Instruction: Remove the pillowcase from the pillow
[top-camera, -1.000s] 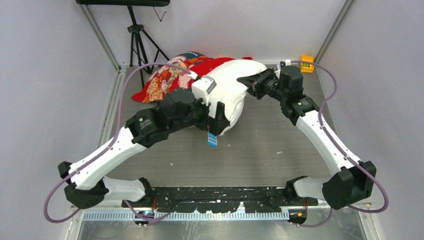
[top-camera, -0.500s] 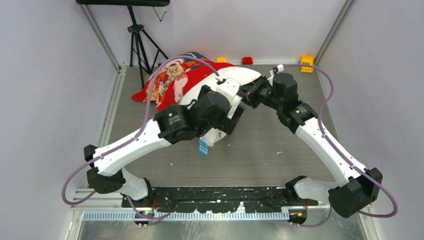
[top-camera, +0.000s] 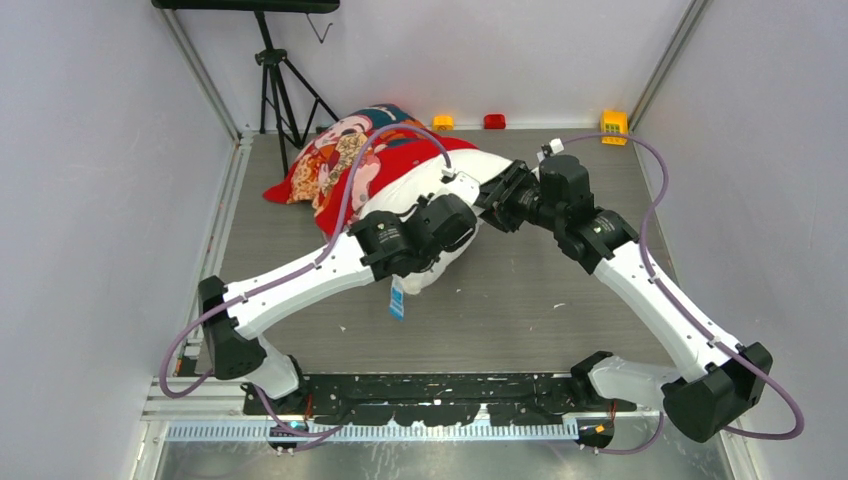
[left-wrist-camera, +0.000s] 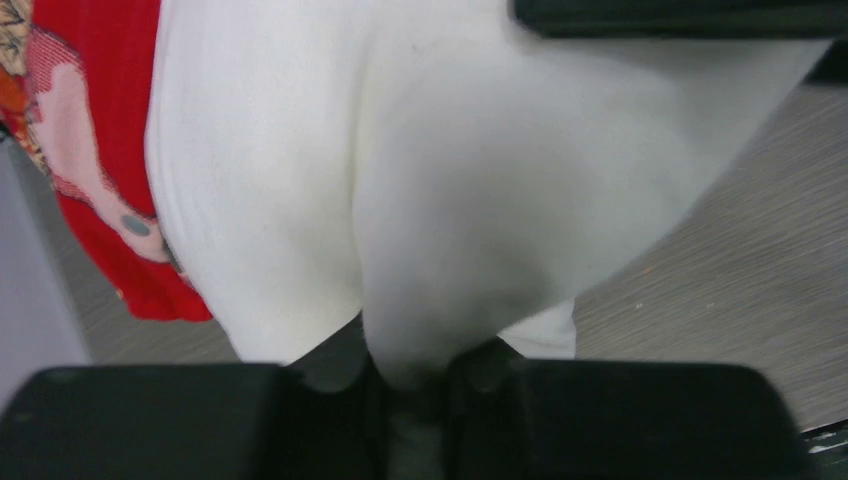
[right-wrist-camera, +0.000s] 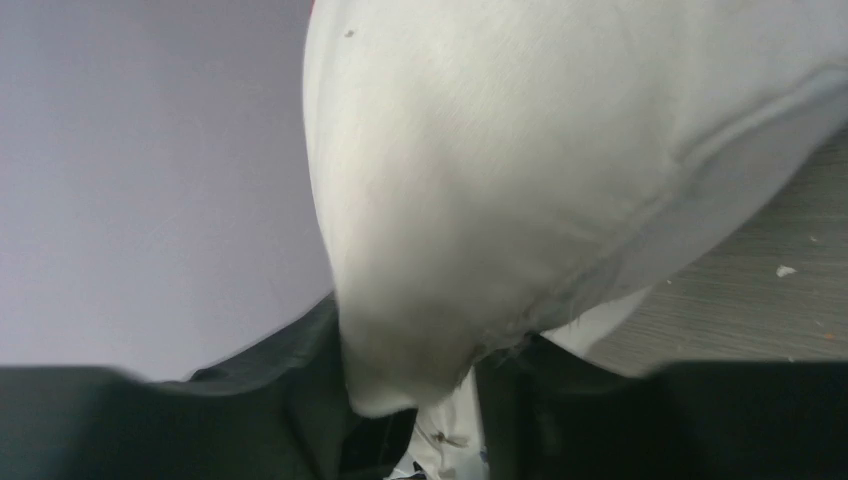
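Pillow (top-camera: 470, 165), white, half out of red pillowcase (top-camera: 340, 165) bunched at its far end. My left gripper (left-wrist-camera: 410, 385) pinches pillow fabric; my right gripper (right-wrist-camera: 420, 400) straddles a corner, clamp unclear. Best: anchor pillow, peel cover away.

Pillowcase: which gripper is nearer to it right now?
Left. The left gripper pinches the pillow right beside the red pillowcase; the right gripper straddles bare pillow farther right, away from it.

plain white pillow (left-wrist-camera: 450, 200); red pillowcase (top-camera: 340, 160), orange-gold cartoon children print
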